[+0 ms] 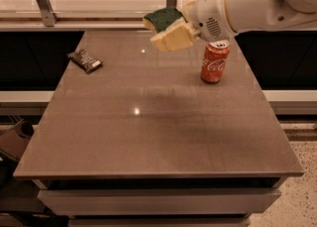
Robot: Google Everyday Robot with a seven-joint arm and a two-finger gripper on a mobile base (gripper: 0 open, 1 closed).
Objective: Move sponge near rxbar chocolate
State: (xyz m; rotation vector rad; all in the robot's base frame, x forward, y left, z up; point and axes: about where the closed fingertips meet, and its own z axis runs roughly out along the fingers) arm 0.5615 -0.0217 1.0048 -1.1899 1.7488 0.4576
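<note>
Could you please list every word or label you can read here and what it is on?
"Coca-Cola": white script on the red can.
The bar: pale lettering, too blurred to read.
The sponge, held by the end effector above the far side of the table: no text.
</note>
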